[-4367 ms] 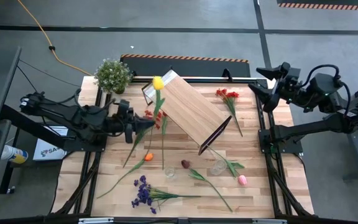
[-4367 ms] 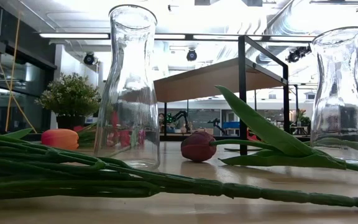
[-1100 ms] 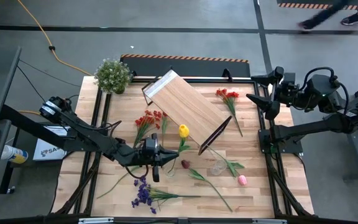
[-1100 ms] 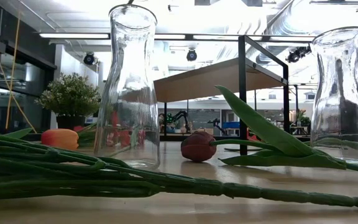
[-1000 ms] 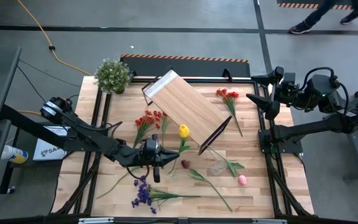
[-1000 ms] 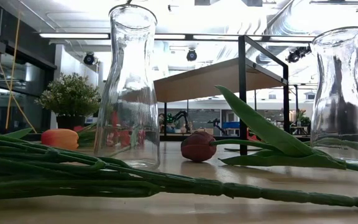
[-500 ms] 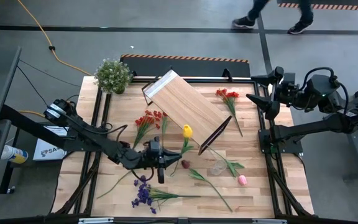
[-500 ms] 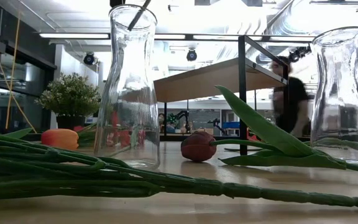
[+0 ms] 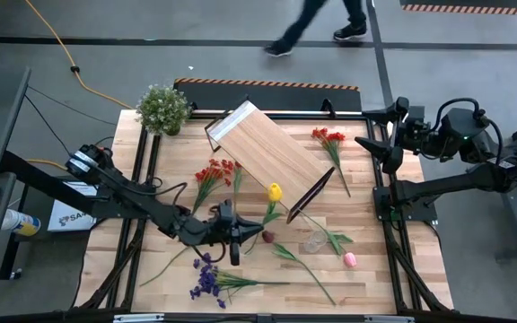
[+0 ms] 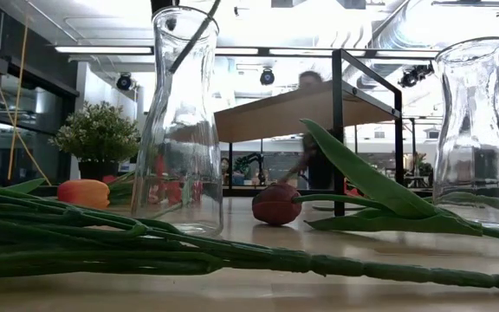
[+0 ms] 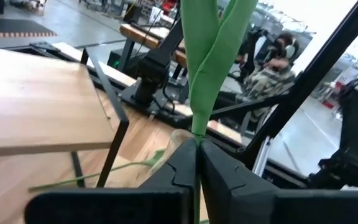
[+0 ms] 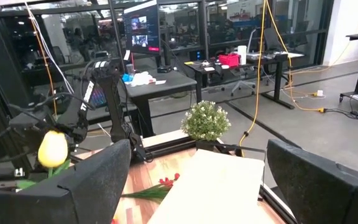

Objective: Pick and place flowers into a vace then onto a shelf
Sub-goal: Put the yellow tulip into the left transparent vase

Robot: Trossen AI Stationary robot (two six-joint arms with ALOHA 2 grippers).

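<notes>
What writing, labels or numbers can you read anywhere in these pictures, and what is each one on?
"SA": only these first letters read, on a white box beside the table's left edge in the high view; a black frame bar covers the rest.
Monitor screens in the room behind, right wrist view: lit, but whatever they show is too small to read.
Nothing legible on the shelf, the glass vases, the flowers or the arms.

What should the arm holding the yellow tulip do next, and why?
Probably lower it a little more. The left gripper is shut on the yellow tulip, and in the low view its stem tip has only just entered the neck of the glass vase.
</notes>
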